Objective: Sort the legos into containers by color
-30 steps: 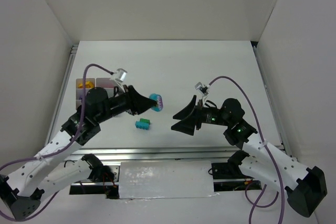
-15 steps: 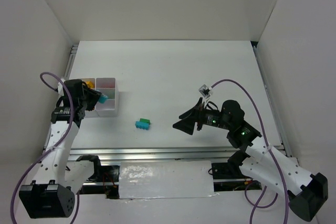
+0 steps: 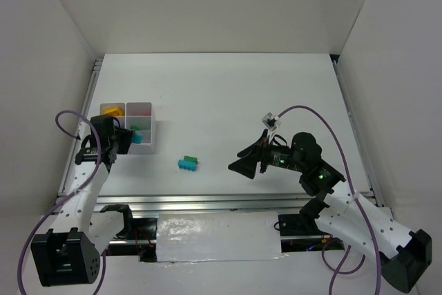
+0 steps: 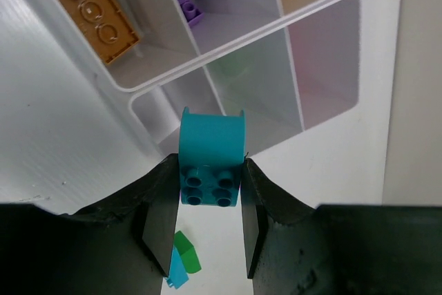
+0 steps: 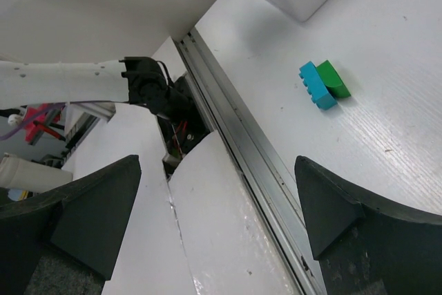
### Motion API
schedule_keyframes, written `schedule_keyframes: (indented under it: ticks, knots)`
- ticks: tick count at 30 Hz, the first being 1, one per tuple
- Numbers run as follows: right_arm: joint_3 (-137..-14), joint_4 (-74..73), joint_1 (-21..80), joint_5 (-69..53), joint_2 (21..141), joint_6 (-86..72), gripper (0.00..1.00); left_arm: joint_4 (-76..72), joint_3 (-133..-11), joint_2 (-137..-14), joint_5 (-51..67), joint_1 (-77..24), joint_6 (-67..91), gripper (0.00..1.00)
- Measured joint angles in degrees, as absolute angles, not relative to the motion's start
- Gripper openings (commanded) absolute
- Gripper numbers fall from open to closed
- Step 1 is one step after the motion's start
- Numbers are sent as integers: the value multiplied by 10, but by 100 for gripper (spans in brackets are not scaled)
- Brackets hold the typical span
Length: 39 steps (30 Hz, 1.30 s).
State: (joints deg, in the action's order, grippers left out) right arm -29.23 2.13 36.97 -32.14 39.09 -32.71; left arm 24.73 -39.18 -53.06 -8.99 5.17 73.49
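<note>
My left gripper (image 3: pixel 131 137) (image 4: pixel 207 174) is shut on a teal studded lego (image 4: pixel 210 160) (image 3: pixel 139 139) and holds it just above the near right part of the white container tray (image 3: pixel 153 124) (image 4: pixel 290 53). An orange-yellow lego (image 4: pixel 90 12) (image 3: pixel 112 110) and a purple lego (image 4: pixel 185 6) lie in separate compartments. A teal lego (image 3: pixel 184 164) (image 5: pixel 316 86) joined to a green lego (image 3: pixel 193 161) (image 5: pixel 333 77) lies on the table between the arms. My right gripper (image 3: pixel 243 162) (image 5: pixel 217 164) hangs open and holds nothing, to the right of that pair.
White walls close the table at the back and both sides. A metal rail (image 5: pixel 235 136) runs along the near table edge with the arm bases and cables in front of it. The tray sits close to the table's left edge.
My left arm has swung from the middle of the table back to the tray, carrying the teal lego. The right gripper has barely shifted. The teal-and-green pair has stayed put.
</note>
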Motion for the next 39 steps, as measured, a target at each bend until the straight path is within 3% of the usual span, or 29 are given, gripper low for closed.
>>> schedule_keyframes:
  ticks: [4, 19, 30, 36, 39]
  knots:
    - [-293, 20, 370, -321, 387, -325, 100, 238, -366, -531, -87, 52, 757, 0]
    - [-293, 18, 370, -328, 386, -322, 100, 170, -337, -554, -58, 52, 771, 16]
    - [-293, 17, 370, -328, 387, -321, 100, 163, -331, -550, -56, 52, 780, 53]
    - [-293, 17, 370, -328, 387, -319, 100, 163, -326, -550, -53, 54, 783, 83]
    - [-293, 17, 370, -327, 387, -318, 100, 167, -327, -551, -52, 55, 782, 89]
